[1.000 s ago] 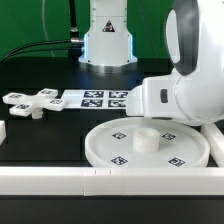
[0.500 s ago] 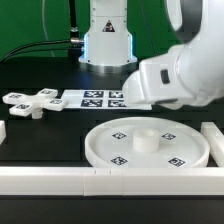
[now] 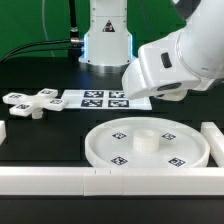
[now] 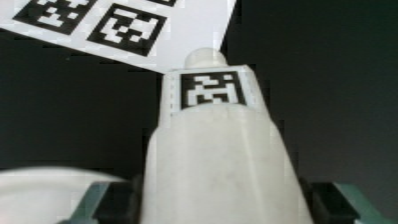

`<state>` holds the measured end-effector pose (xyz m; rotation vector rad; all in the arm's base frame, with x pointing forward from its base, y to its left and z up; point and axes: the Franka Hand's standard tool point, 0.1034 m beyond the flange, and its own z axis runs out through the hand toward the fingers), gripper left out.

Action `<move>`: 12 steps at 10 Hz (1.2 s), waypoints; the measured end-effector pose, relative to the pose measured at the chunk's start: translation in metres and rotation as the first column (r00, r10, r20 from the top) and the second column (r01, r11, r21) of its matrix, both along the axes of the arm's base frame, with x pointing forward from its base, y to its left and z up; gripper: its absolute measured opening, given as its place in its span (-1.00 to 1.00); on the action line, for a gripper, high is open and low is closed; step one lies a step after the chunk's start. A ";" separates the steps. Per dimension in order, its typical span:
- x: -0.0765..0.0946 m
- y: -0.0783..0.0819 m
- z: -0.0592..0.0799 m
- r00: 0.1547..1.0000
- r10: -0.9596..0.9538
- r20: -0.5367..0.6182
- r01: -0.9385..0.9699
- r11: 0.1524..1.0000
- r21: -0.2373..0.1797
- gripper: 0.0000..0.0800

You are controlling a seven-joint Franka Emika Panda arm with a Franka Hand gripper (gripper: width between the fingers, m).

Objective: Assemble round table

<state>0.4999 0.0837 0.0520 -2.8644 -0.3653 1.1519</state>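
Observation:
The large rimmed round disc (image 3: 145, 148) lies flat at the front with a short raised hub (image 3: 146, 139) at its centre. The small cross-shaped foot (image 3: 30, 103) lies at the exterior view's left. In the wrist view my gripper (image 4: 217, 207) is shut on the thick white cylinder post (image 4: 217, 150), which carries a square tag (image 4: 214, 88). The fingers (image 4: 98, 205) stand on either side of it. An edge of the disc also shows in the wrist view (image 4: 45, 195). In the exterior view the arm (image 3: 175, 60) hides the gripper and the post.
The marker board (image 3: 100, 98) lies flat behind the disc and also shows in the wrist view (image 4: 125, 25). Long white border bars run along the front (image 3: 60, 180) and the right (image 3: 213, 140). The robot base (image 3: 107, 40) stands at the back.
The arm has risen and tilted away from the disc, moving toward the exterior view's back, over the marker board's end. The disc and foot have not moved.

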 end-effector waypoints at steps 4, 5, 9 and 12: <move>0.007 -0.019 0.018 0.975 -0.151 0.165 0.158 0.987 -0.030 0.02; 0.015 -0.017 0.018 0.950 -0.158 0.268 0.165 0.986 -0.006 0.02; 0.025 -0.020 0.047 0.862 -0.190 0.470 0.190 0.981 0.047 0.02; 0.043 -0.012 0.056 0.730 -0.195 0.655 0.177 0.980 0.094 0.02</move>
